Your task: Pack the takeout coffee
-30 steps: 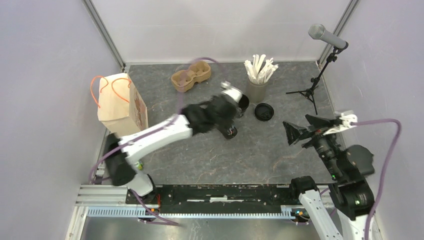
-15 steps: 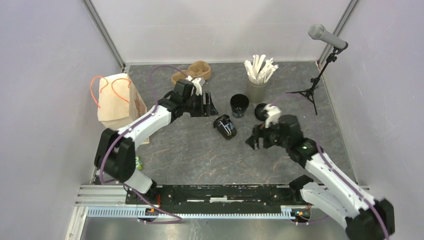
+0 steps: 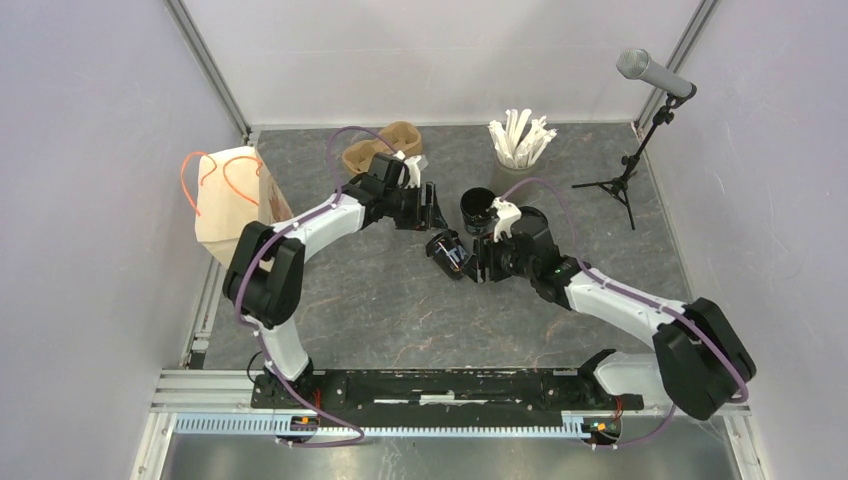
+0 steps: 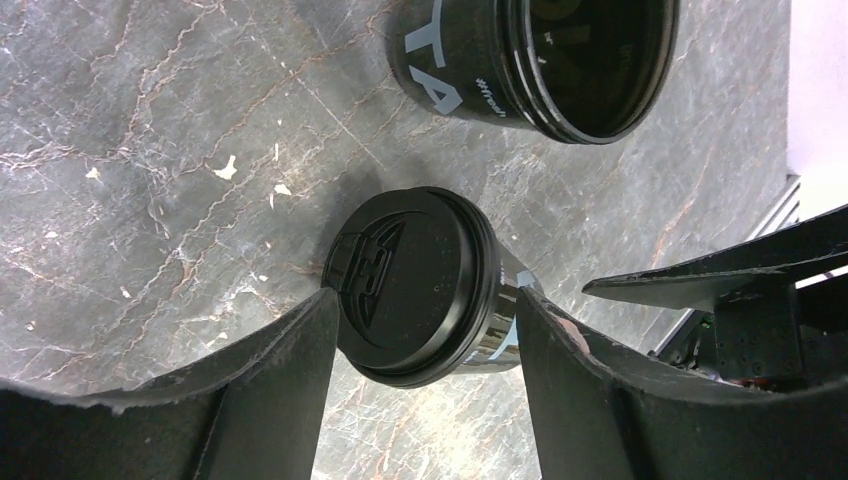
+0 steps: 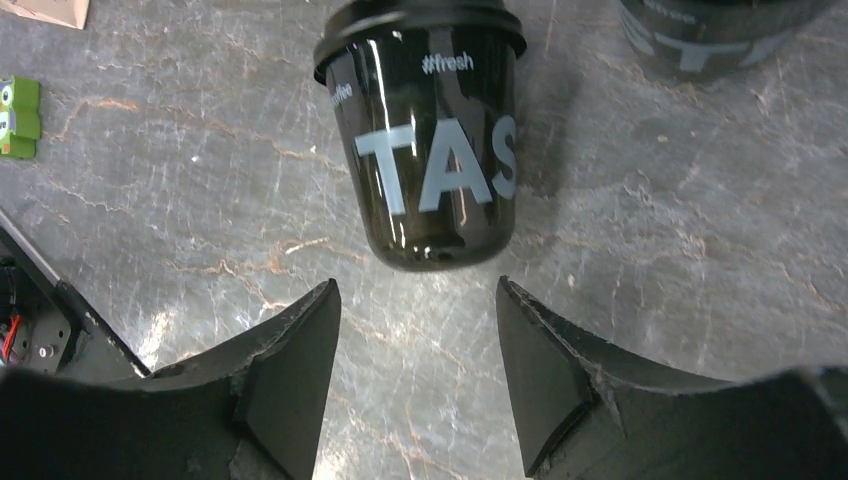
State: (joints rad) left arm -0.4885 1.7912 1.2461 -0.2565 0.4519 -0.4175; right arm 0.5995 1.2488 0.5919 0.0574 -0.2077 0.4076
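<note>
Takeout coffee (image 3: 450, 252) — a small black lidded cup — lying on its side on the grey table (image 3: 400, 310), between the two arms. Its long axis runs roughly from one claw to the other: the lid faces the left gripper (image 3: 430, 208), the base faces the right gripper (image 3: 472, 262).

In the right wrist view the cup's base sits just ahead of the fingertips, centred on the gap but not yet inside it. In the left wrist view the lid shows face-on, framed by the two fingers, though from above that claw stands a little apart from the cup. Both claws stand wide, with nothing held in either.

By the look of it the right gripper is the nearer, just beside the base — a short push forward along the cup's axis would bring the fingers around the body. A cup on its side is likely to roll if nudged off-centre.

A second black cup (image 3: 478, 207), open and upright, stands just behind and crowds the approach from the far side. Farther back are the cup of white sticks (image 3: 520, 145) and the brown pulp carrier (image 3: 378, 150); the paper bag (image 3: 235, 200) stands well to the left.
</note>
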